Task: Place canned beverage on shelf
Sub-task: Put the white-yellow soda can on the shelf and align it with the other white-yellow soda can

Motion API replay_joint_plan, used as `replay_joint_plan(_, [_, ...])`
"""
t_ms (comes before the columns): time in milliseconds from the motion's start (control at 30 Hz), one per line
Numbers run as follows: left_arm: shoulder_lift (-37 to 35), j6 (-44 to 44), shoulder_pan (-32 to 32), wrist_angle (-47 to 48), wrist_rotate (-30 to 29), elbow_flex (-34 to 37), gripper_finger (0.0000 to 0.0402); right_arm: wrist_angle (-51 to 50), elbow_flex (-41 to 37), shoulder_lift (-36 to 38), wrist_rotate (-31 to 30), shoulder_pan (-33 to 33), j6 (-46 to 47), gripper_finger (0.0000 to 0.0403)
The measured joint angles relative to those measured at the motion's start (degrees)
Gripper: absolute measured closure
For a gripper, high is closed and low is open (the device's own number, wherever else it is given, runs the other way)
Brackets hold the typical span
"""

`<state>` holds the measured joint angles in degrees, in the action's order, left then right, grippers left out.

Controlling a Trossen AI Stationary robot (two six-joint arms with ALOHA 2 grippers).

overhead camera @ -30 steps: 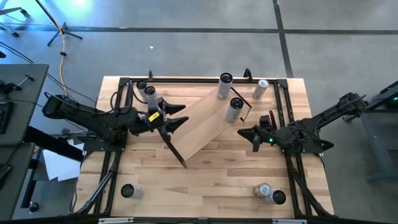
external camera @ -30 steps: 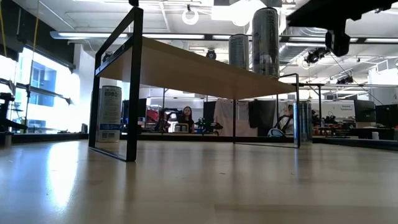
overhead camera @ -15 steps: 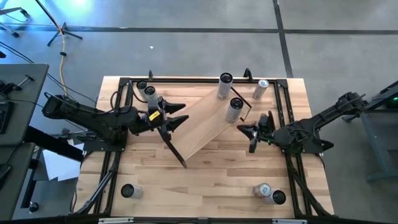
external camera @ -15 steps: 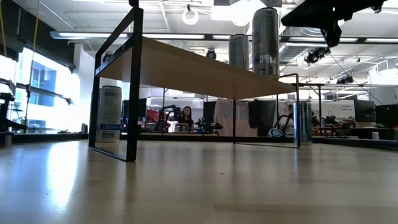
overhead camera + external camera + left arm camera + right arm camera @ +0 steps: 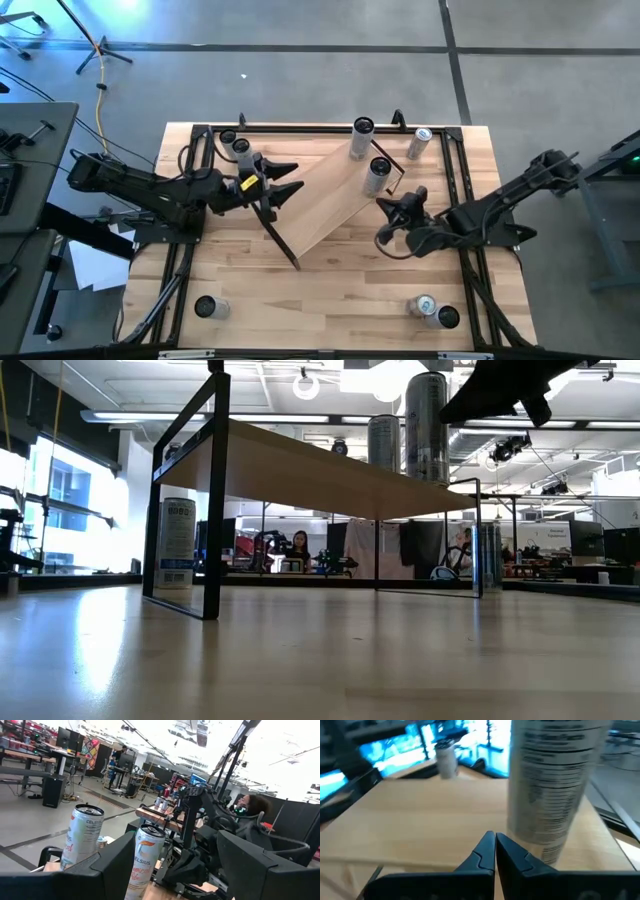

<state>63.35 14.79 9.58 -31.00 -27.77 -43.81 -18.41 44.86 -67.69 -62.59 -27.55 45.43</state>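
My right gripper (image 5: 385,222), fingers closed and empty, sits just near-right of the upright can (image 5: 377,177) on the shelf (image 5: 325,195).

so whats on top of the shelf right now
Two tall cans stand upright on the shelf: one near its right end, another at the far edge. From above, the board hides whatever lies beneath it.
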Motion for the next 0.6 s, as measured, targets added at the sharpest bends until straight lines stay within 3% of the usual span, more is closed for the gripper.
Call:
replay_joint_plan(167, [0.0,0.0,0.0,0.3,0.0,0.0,0.0151,0.0,0.0,-1.4,-2.3,0.6,0.8,0.0403])
replay_joint_plan(600, [0.0,0.1,0.0,1.4,0.2,0.0,0.0151,0.2,0.0,-1.4,-0.6,3.7,1.1,0.0403])
